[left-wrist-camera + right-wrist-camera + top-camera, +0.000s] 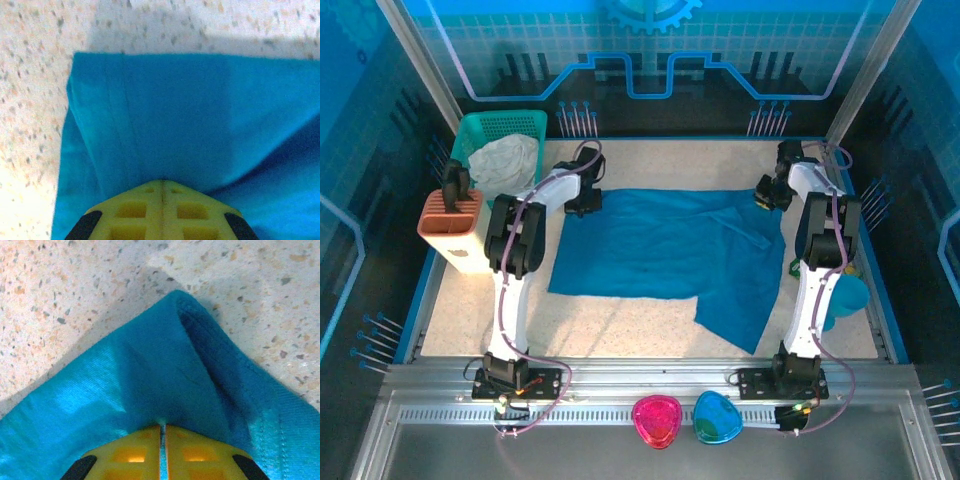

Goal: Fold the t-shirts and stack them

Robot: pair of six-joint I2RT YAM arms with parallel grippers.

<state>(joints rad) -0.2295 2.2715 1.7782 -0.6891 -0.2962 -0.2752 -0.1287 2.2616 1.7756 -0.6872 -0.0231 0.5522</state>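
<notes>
Top view. One t-shirt [665, 245] lies spread on the worktop [620, 325] between the two arms. Its near right part trails out toward the right arm's base. No clean fold shows and no stack is started, so I judge the task early: folding and stacking are both left to do. The left fingers [582, 203] sit at the far left corner and the right fingers [767, 197] at the far right corner. A green basket [480, 128] holding pale cloth [508, 160] stands at the far left, with an orange rack [448, 222] just beside the left arm. Bare worktop runs along the near side, which looks like room for drawing the far edge forward.

Left wrist. The left fingers [162, 186] are pressed together on the t-shirt [190, 115], and the cloth ridges toward them. The shirt's left edge is straight, with speckled worktop [30, 100] beyond it.

Right wrist. The right fingers [162, 430] are slightly open over a tented corner of the t-shirt [145, 380], with blue showing in the seam between them. Bare worktop [75, 285] lies on both sides of the point.
</notes>
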